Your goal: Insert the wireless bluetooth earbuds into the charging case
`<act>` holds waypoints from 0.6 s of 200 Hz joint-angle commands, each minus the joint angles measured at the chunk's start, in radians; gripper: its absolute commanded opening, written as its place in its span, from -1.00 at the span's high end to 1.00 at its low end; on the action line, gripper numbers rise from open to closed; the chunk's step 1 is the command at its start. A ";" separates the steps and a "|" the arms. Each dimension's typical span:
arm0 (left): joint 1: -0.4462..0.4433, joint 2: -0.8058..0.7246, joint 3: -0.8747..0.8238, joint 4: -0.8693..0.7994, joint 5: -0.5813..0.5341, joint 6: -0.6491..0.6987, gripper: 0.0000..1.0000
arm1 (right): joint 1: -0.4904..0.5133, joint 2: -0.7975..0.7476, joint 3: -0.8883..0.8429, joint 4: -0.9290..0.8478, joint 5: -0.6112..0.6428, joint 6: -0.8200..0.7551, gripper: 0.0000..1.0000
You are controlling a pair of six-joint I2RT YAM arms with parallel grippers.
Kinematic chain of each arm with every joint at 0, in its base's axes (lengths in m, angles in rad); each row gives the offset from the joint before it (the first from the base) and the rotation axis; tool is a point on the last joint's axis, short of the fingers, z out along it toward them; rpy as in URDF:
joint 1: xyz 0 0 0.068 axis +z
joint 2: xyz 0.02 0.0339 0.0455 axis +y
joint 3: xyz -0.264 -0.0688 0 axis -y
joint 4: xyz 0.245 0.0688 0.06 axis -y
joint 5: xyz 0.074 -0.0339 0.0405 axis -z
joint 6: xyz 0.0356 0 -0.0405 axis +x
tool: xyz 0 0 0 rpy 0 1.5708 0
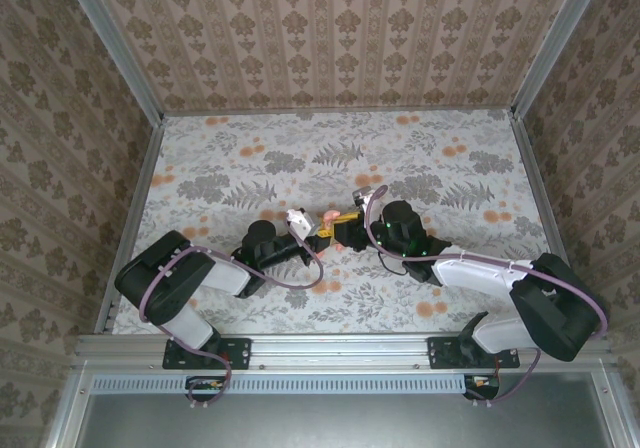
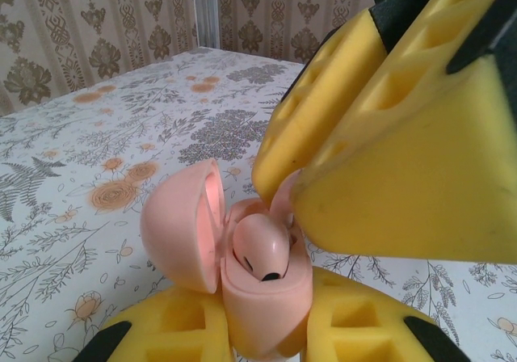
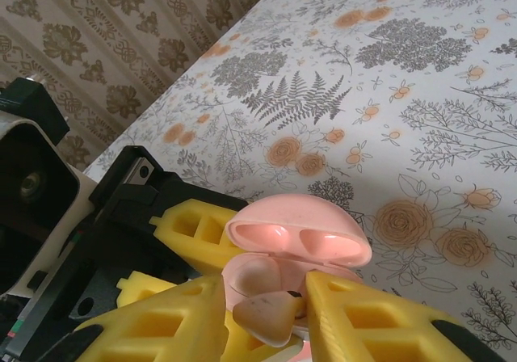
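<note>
I see the grey-fern, orange-flower tablecloth [image 1: 300, 158] lying flat across the table. Brown damask wall panels [image 1: 330, 28] box it in on three sides, and a metal rail [image 1: 340, 353] runs along my near edge.

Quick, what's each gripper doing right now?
Left gripper: closed, holding the charging case.
Right gripper: an earbud sits between its jaws in the case; whether it is gripped cannot be told.

No readable text, label or number anywhere.
</note>
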 commanded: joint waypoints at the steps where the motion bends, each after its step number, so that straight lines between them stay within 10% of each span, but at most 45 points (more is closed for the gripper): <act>1: -0.002 -0.038 0.013 0.048 0.000 -0.019 0.86 | 0.012 -0.030 0.032 -0.025 -0.042 0.017 0.33; 120: -0.002 -0.052 0.013 0.044 0.000 -0.015 0.86 | 0.004 -0.065 0.039 -0.056 -0.020 0.018 0.24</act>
